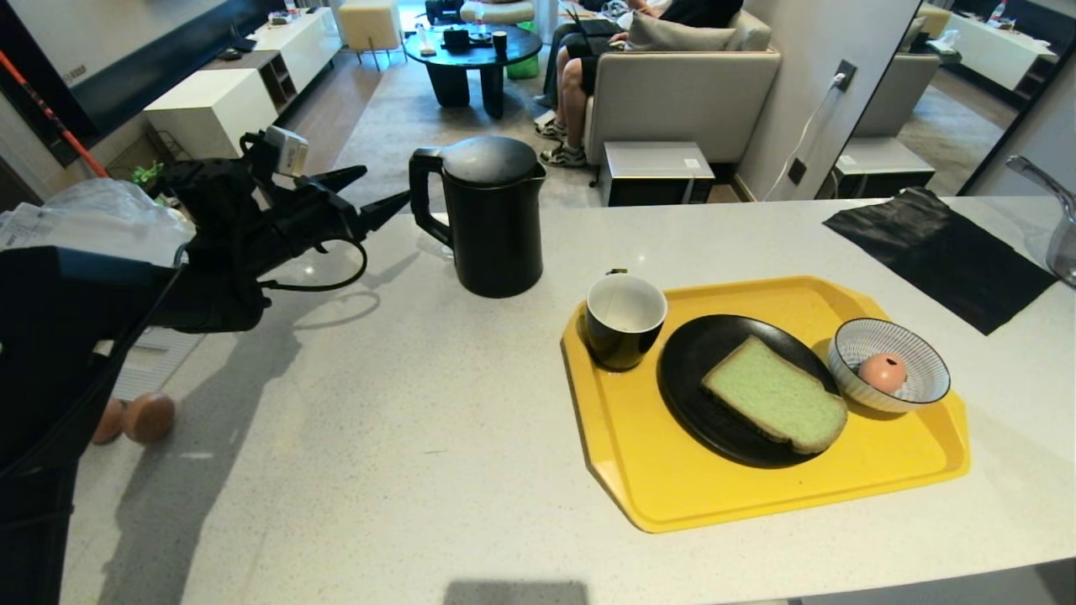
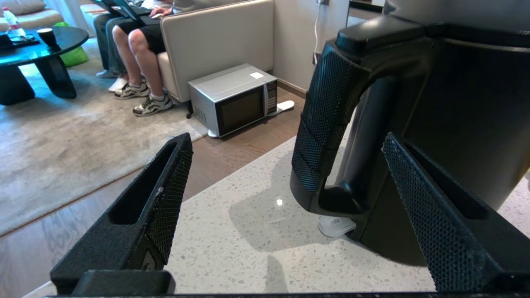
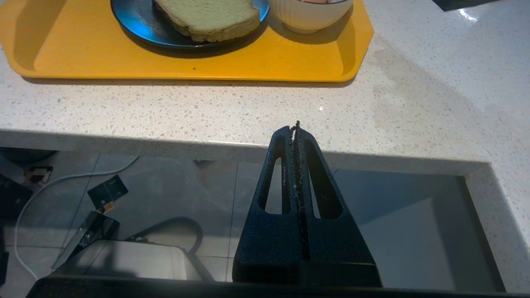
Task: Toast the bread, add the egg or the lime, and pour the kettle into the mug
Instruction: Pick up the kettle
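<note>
The black kettle (image 1: 492,218) stands upright on the white counter, its loop handle (image 1: 423,197) turned to the left. My left gripper (image 1: 382,189) hovers level just left of that handle, open and empty. In the left wrist view the handle (image 2: 327,116) sits ahead of the gripper (image 2: 287,138), between the lines of its spread fingers, untouched. On the yellow tray (image 1: 756,496) are the black mug (image 1: 624,319), the pale green bread (image 1: 773,395) on a black plate (image 1: 698,395), and the pinkish egg (image 1: 882,371) in a striped bowl (image 1: 920,353). My right gripper (image 3: 296,126) is shut and empty, parked below the counter's near edge.
A black cloth (image 1: 941,252) lies at the counter's far right, beside a long-handled utensil. Two brown eggs (image 1: 134,418) and a plastic bag (image 1: 92,218) sit at the left edge. Beyond the counter, a microwave (image 2: 234,99) stands on the floor and a person (image 1: 580,76) sits on a sofa.
</note>
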You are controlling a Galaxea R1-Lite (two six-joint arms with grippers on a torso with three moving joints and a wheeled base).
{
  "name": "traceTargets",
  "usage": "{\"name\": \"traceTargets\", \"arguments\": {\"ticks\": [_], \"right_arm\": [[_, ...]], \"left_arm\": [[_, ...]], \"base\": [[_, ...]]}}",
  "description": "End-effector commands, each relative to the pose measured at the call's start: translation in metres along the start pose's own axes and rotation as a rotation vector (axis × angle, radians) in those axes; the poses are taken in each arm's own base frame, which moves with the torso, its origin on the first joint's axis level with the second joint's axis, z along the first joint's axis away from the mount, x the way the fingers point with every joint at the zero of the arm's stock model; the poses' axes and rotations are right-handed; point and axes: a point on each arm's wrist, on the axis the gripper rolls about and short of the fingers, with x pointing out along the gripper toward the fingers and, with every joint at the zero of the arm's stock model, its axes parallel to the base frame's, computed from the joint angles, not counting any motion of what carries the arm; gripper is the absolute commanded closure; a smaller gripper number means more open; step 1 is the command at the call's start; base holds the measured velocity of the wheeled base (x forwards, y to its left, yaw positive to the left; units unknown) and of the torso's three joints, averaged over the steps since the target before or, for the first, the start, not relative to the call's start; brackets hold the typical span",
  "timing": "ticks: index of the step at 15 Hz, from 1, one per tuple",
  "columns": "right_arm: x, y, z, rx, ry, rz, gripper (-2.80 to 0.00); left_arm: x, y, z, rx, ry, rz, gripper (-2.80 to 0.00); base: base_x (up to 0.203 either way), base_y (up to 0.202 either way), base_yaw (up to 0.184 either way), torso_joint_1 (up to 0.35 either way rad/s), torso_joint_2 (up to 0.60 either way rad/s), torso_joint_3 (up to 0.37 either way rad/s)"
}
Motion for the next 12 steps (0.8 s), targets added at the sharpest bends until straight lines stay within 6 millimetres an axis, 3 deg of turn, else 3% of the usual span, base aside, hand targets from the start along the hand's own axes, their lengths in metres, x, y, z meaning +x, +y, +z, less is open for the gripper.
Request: {"name": "traceTargets", "arguments": {"ticks": [1, 6, 12], "right_arm": [[0.000, 0.000, 0.000, 0.000, 0.001, 0.001, 0.00], [0.000, 0.000, 0.000, 0.000, 0.002, 0.001, 0.00], [0.000, 0.000, 0.000, -0.002, 0.000, 0.001, 0.00]], "left_arm": [[0.007, -0.006, -0.009, -0.008, -0.001, -0.016, -2.80], [0.026, -0.011, -0.016, 0.001, -0.033, 0.041, -2.80], [0.028, -0.010, -0.039, -0.016, -0.014, 0.059, -2.80]], "base": [[0.000, 0.000, 0.000, 0.000, 0.00, 0.000], [0.000, 0.000, 0.000, 0.000, 0.00, 0.000], [0.000, 0.000, 0.000, 0.000, 0.00, 0.000]]}}
